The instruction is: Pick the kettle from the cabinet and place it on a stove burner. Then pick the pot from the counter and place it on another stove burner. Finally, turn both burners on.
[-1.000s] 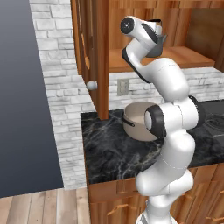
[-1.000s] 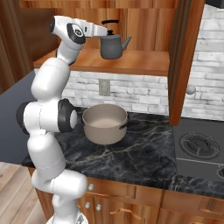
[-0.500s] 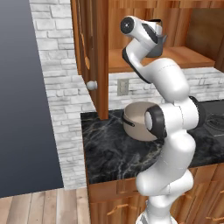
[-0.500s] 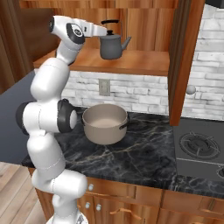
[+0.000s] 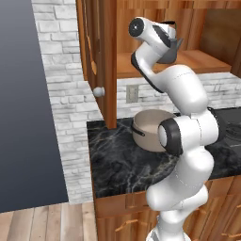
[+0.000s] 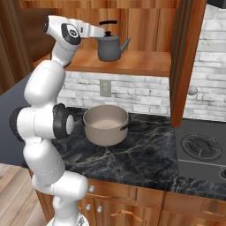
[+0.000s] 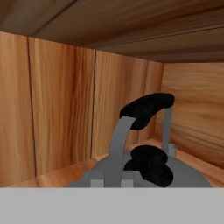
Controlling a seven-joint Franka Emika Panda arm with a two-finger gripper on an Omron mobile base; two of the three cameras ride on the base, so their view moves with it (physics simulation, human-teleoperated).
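Right base view: kettle (image 6: 109,47) on the cabinet (image 6: 132,62) shelf, my gripper (image 6: 102,33) clamped beside its handle, apparently gripping. Pot (image 6: 106,125) on counter (image 6: 132,154); burners (image 6: 198,145) bare, everything left.

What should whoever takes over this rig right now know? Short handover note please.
Gripper: up at the kettle in the open cabinet, jaws nearly shut; the hand view looks down on the kettle's handle and lid knob from close by, but whether it is gripped can't be told.
Kettle: upright on the cabinet shelf, not lifted out.
Pot: on the counter, below the shelf, untouched.
Stove burners: at the right of the right base view, nothing on the one visible.
Done: reach to the kettle.
Left: kettle onto a burner, pot onto another, both burners on.
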